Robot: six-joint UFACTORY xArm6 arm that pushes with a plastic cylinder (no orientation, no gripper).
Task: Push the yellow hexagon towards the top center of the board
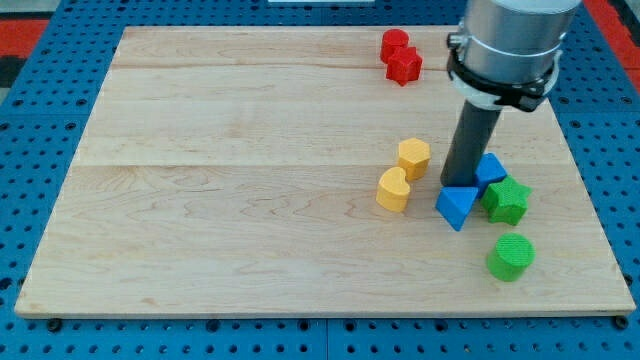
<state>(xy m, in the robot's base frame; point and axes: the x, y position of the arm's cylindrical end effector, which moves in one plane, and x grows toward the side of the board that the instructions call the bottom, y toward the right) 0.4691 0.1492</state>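
Observation:
The yellow hexagon (pixel 413 157) lies right of the board's middle. A yellow heart-shaped block (pixel 393 189) touches it at its lower left. My tip (pixel 455 184) rests on the board just right of the hexagon, a small gap apart, and right above a blue triangle block (pixel 456 207). A second blue block (pixel 490 169) sits directly right of the rod, partly hidden by it.
A green star (pixel 506 200) lies right of the blue triangle. A green cylinder (pixel 511 257) sits below it near the right edge. A red cylinder (pixel 394 44) and a red star-like block (pixel 405 66) touch near the view's top. The wooden board (pixel 220 180) lies on blue pegboard.

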